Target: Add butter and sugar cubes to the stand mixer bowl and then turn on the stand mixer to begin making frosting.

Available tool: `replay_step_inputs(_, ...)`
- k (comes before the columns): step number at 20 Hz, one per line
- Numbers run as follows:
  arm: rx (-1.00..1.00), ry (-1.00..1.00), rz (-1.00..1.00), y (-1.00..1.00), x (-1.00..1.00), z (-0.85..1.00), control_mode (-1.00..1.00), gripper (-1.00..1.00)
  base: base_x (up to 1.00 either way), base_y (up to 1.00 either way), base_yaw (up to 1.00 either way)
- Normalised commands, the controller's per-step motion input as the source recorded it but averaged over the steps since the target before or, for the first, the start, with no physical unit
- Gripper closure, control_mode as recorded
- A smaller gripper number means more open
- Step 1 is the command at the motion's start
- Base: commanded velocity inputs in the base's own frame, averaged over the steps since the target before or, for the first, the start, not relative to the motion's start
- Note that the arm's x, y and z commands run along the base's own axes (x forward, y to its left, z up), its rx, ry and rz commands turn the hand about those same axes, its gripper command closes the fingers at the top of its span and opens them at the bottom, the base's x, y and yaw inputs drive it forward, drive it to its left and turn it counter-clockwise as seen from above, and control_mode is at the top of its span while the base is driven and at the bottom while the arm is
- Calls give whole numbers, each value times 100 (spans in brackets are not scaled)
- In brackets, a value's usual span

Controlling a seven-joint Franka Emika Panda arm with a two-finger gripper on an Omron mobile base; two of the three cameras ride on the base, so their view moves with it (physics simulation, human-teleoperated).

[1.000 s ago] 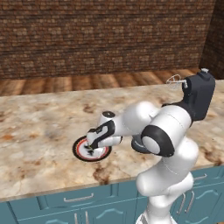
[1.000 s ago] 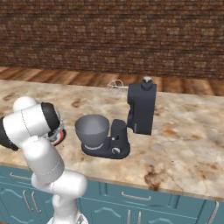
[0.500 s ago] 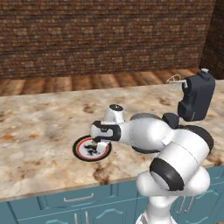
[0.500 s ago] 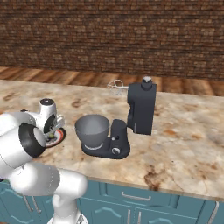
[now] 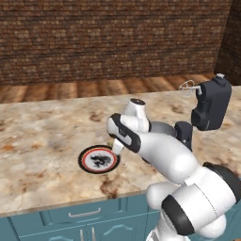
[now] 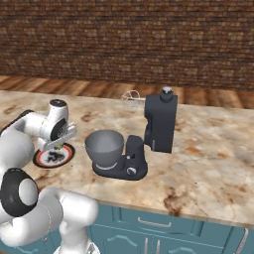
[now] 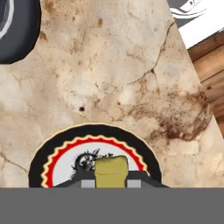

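Observation:
The butter [image 7: 111,170], a small yellow block, sits between my fingertips, and my gripper [image 7: 111,183] is shut on it just above the black-and-red-rimmed plate [image 7: 48,157]. In the left base view the gripper [image 5: 116,148] hangs over the right edge of the plate [image 5: 88,165]. The grey stand mixer bowl [image 6: 104,147] stands on the base of the dark stand mixer [image 6: 159,126], to the right of the plate [image 6: 43,159] and the gripper [image 6: 61,142]. The mixer's head is tilted up. The sugar cubes are out of view.
Everything stands on a marbled stone counter [image 5: 42,136] with a brick wall behind it. Teal cabinet drawers [image 5: 70,216] run under the front edge. My own white arm covers most of the bowl [image 5: 162,127] in the left base view.
The hand has lifted off the plate with the butter in it. The arm's elbow has swung forward and to the right, so the hand now sits a little toward the mixer.

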Motion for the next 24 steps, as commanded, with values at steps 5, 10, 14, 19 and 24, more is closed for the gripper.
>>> replay_step_inputs(5, -1, 18, -32, 9, 0, 100, -100, 100, 0, 0, 0)
replay_step_inputs(10, -11, 19, -34, -10, 3, 100, -100, 100, 0, 0, 0)
replay_step_inputs(14, -19, 17, -35, -38, 30, 98, -100, 100, 0, 0, 0)
replay_step_inputs(19, -18, 15, -34, -43, 41, 37, -100, 100, 0, 0, 0)
replay_step_inputs(24, -11, 1, -33, -32, 16, -14, -100, 100, 0, 0, 0)
